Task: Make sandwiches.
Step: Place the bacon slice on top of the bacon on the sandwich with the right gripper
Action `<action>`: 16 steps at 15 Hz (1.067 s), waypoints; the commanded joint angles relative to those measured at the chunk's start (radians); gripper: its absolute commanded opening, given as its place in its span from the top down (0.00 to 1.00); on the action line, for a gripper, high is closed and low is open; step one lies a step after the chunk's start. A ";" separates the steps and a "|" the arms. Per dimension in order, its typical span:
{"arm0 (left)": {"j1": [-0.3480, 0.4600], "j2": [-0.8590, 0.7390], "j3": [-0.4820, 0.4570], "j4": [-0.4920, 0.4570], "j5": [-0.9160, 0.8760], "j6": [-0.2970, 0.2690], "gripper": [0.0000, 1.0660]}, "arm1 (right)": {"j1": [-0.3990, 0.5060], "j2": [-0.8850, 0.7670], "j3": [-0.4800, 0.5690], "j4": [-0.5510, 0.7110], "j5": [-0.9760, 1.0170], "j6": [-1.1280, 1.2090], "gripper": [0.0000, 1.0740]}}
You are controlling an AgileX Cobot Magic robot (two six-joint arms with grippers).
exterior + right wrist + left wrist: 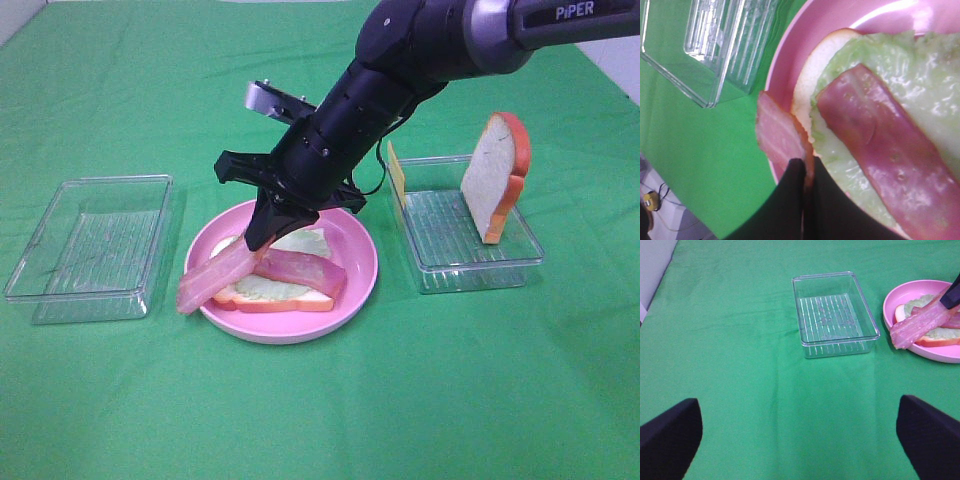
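Observation:
A pink plate (355,245) holds a bread slice (285,298) topped with pale green lettuce (300,242) and one bacon strip (300,270). My right gripper (258,238) reaches across the plate and is shut on a second bacon strip (210,280), which slants down over the plate's left rim. In the right wrist view the fingers (790,200) pinch that strip (777,135) beside the lettuce (900,70). Another bread slice (495,178) leans upright in the right tray (470,255), with a yellow cheese slice (397,172) at the tray's left end. My left gripper (800,440) is open over bare cloth.
An empty clear tray (90,245) stands left of the plate; it also shows in the left wrist view (832,312). Green cloth (320,410) covers the table. The plate's edge with bacon shows in the left wrist view (925,322).

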 commanded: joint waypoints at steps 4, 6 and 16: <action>-0.005 -0.015 0.002 -0.011 -0.014 -0.008 0.05 | -0.004 -0.001 -0.080 -0.218 -0.001 0.137 1.00; -0.005 -0.015 0.002 -0.011 -0.014 -0.008 0.05 | -0.004 -0.001 -0.081 -0.224 0.017 0.141 1.00; -0.005 -0.015 0.002 -0.011 -0.014 -0.008 0.05 | -0.003 -0.001 -0.083 -0.254 0.033 0.155 0.07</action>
